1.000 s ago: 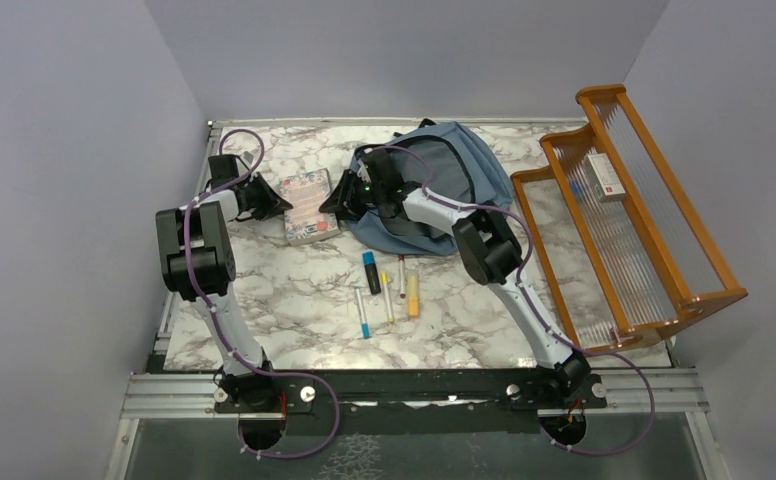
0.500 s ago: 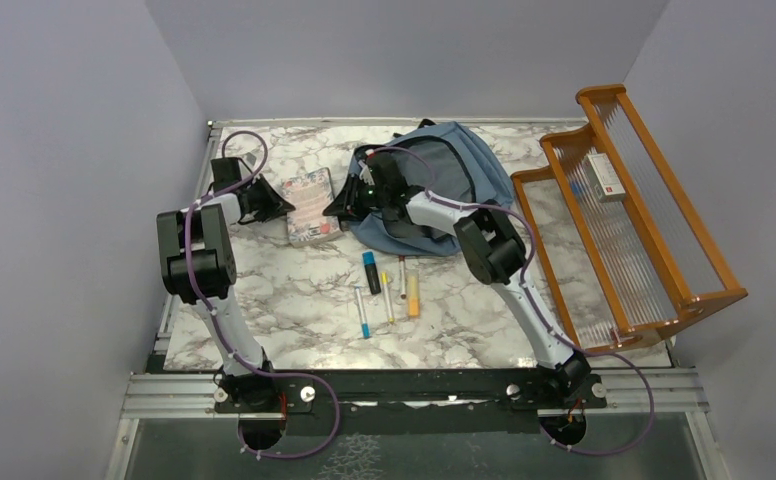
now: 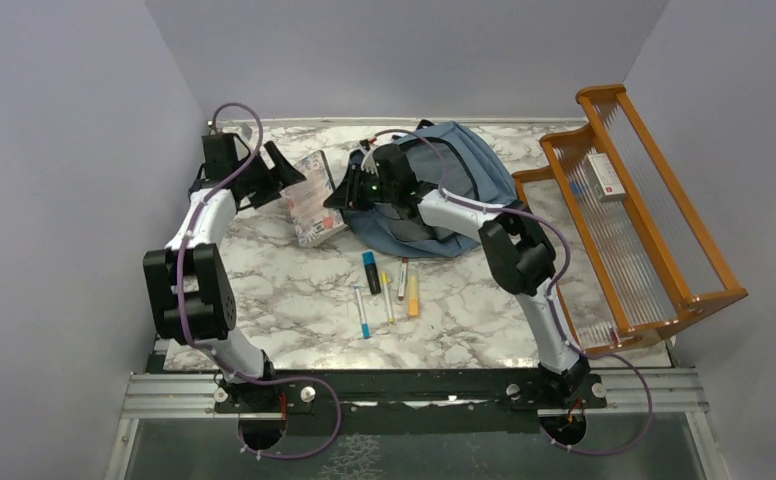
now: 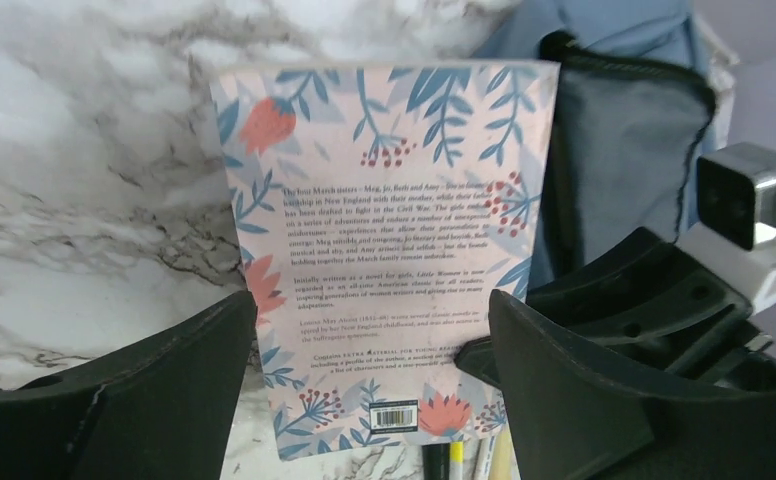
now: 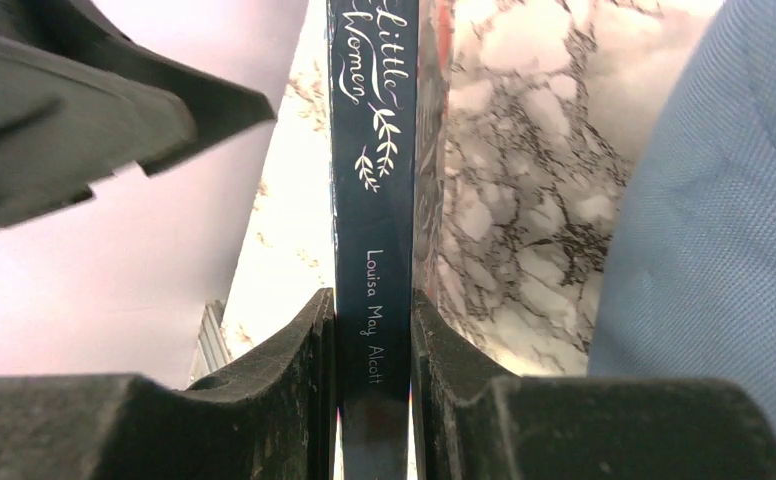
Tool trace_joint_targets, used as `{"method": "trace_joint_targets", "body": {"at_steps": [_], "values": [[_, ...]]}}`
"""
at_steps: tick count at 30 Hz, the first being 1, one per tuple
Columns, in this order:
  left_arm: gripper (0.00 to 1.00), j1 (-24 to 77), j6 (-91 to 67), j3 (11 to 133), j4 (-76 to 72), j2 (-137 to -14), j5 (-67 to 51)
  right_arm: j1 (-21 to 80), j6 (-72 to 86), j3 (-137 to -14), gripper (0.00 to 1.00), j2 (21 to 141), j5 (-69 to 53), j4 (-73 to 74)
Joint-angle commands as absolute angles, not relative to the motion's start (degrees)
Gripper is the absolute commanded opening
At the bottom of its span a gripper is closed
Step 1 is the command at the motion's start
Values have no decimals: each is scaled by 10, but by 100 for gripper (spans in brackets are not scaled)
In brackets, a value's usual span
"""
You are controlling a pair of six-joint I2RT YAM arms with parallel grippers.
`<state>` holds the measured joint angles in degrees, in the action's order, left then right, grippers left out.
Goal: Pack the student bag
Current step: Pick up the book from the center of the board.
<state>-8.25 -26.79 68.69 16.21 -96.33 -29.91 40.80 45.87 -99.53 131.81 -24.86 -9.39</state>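
Fingers of the right gripper clamp the book by its spine beside the bag; the left gripper gapes wide, released.

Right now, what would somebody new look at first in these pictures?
Probably the flowery book, Little Women, tipped up at the back of the marble table. Its spine is pinched by the right hand, while the left hand is open next to it. Right beside it lies the big blue student bag, and the orange wooden rack fills the table's right side.
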Motion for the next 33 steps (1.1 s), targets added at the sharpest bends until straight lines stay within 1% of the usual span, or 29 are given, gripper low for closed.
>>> {"method": "trace_joint_targets", "body": {"at_steps": [1, 4, 6, 10, 13, 15, 18, 21, 25, 30, 33], "values": [[86, -85, -259, 718, 174, -877, -251, 410, 408, -985, 1, 1233, -222, -147], [88, -85, -242, 723, 163, -836, -250, 409, 376, -958, 1, 1190, -202, -142], [89, -85, -227, 724, 143, -818, -276, 405, 362, -930, 0, 1158, -197, -144], [90, -82, -205, 725, 102, -799, -348, 370, 354, -856, 0, 1090, -252, -167], [91, -52, -200, 717, 51, -797, -403, 334, 305, -823, 0, 1041, -319, -148], [91, -10, -172, 729, 47, -802, -406, 310, 259, -820, 0, 1011, -358, -104], [93, 35, -124, 761, 61, -811, -426, 273, 197, -816, 0, 966, -375, -23], [94, 38, -108, 797, 64, -830, -505, 249, 134, -811, 1, 924, -391, 62], [97, 39, -93, 826, 64, -854, -580, 242, 36, -811, 1, 875, -389, 168], [99, 53, -46, 840, 87, -854, -614, 242, -66, -830, 0, 847, -437, 296], [99, 66, -5, 838, 116, -839, -608, 242, -89, -832, 0, 831, -485, 330]]}}
